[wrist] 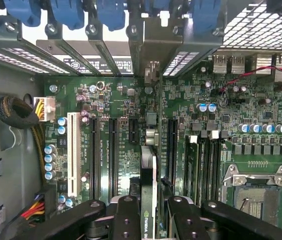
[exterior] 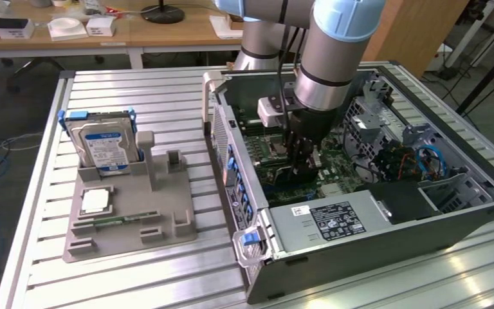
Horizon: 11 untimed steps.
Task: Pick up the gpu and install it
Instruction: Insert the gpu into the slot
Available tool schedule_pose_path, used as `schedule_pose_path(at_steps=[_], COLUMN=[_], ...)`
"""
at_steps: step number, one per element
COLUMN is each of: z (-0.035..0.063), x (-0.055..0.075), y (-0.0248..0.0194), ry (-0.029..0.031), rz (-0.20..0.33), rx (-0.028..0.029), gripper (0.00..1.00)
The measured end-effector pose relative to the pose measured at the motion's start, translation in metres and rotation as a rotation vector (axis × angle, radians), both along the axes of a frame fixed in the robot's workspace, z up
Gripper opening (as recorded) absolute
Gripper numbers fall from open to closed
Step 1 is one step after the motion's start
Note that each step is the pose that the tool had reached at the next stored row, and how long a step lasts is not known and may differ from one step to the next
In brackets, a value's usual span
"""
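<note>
GPU (wrist: 149,195) sits edge-on between our gripper (wrist: 149,220) fingers, pinched from both sides and held upright over the motherboard (wrist: 126,125) inside the open computer case (exterior: 375,251) on the bench (exterior: 127,270). We judge the main risk to be misalignment: if the card's lower edge lands beside its long black expansion slot (wrist: 171,150) instead of in it, pressing down could bend the card or scrape nearby capacitors. Its metal bracket end could also catch on the rear slot frame (wrist: 145,45). A thin-edge pinch might let the card tilt under load
</note>
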<state>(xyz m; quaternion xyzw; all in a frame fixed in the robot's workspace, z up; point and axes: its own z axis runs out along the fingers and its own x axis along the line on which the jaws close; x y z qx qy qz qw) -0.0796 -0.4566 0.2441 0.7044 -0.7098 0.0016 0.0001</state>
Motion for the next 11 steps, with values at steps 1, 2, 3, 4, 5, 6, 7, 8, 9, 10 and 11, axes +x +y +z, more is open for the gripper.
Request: schedule_pose_path(at_steps=[1,2,3,4,5,6,7,8,9,10,11], z=[0.0,0.0001,0.0001,0.0,0.0001,0.0,0.0,0.0,0.0001,0.0002,0.0013], x=[-0.0001,-0.0001,-0.0001,-0.0001,-0.0001,0.0,0.0,0.0,0.0,0.0,0.0], y=[0.0,0.0,0.0,0.0,0.0,0.0,0.0,0.0,0.0,0.0,0.0], ry=[0.0003,0.0005,0.0002,0.0001,0.0001,0.0001,0.0001,0.0001,0.0001,0.0,0.0002], rz=[0.0,0.0,0.0,0.0,0.0,0.0,0.0,0.0,0.0,0.0,0.0], rx=[0.0,-0.0002,-0.0002,-0.0001,-0.0001,-0.0001,-0.0001,-0.0001,-0.0001,-0.0001,-0.0004], gripper=[0.26,0.27,0.27,0.33,0.39,0.39,0.45,0.45,0.51,0.51,0.51])
